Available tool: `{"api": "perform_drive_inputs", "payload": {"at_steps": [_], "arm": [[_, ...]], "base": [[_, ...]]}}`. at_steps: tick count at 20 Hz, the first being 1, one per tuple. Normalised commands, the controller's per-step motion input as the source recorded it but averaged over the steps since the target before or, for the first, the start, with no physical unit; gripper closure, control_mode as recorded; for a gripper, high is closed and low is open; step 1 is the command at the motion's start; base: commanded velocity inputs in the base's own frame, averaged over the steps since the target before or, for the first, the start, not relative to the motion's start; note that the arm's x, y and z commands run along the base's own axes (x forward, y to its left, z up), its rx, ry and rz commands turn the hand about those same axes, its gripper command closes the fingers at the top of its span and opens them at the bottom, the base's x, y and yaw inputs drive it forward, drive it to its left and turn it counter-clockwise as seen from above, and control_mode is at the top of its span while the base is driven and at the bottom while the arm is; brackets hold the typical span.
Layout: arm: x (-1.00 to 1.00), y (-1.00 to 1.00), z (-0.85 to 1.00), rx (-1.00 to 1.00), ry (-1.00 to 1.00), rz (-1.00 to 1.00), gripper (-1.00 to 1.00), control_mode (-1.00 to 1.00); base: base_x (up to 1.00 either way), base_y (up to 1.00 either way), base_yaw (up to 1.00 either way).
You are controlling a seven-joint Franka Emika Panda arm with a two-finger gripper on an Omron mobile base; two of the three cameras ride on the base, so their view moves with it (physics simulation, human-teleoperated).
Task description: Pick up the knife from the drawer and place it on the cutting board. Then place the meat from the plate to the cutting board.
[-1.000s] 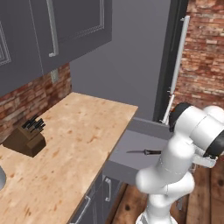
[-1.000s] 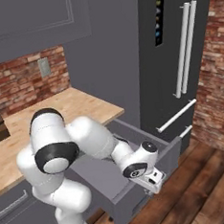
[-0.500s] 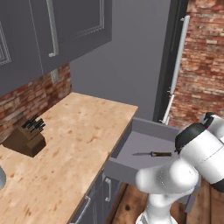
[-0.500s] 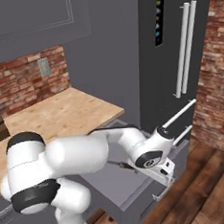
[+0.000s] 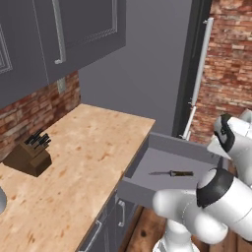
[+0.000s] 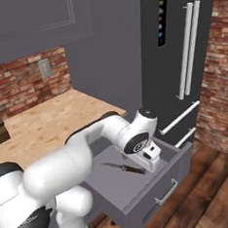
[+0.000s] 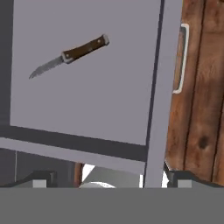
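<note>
One knife [image 7: 70, 56] lies flat in the open drawer [image 7: 87, 109], and the gripper [image 7: 107, 177] hangs above it, spread wide, holding nothing.

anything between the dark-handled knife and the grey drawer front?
Nothing: bare flat grey bottom of the open grey drawer lies between the slim dark-handled knife and the front, seen in the hand view.

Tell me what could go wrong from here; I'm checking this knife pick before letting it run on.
The knife lies flat on the bare bottom of the open drawer; its thin blade gives little to grab, so open fingers could push it away rather than catch it. In the hand view the gripper sits over the drawer's corner, off to one side of the knife, so coming down here might strike the drawer wall. The handle is the safer place to grip.
</note>
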Motion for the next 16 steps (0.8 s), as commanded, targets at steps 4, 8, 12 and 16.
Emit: {"api": "perform_drive_inputs", "payload": {"at_steps": [4, 8, 12, 16], "arm": [[0.11, 0.53, 0.02, 0.0, 0.0, -0.37, -1.0, -1.0], [0.07, 0.39, 0.0, 0.0, 0.03, -0.41, -1.0, -1.0], [0.14, 0.24, 0.0, 0.0, 0.14, -0.3, -1.0, -1.0], [0.25, 0.04, -0.14, 0.0, 0.09, -0.19, -1.0, -1.0]], "base": [[0.0, 0.0, 0.0], [0.0, 0.0, 0.0], [0.0, 0.0, 0.0], [0.0, 0.0, 0.0]]}}
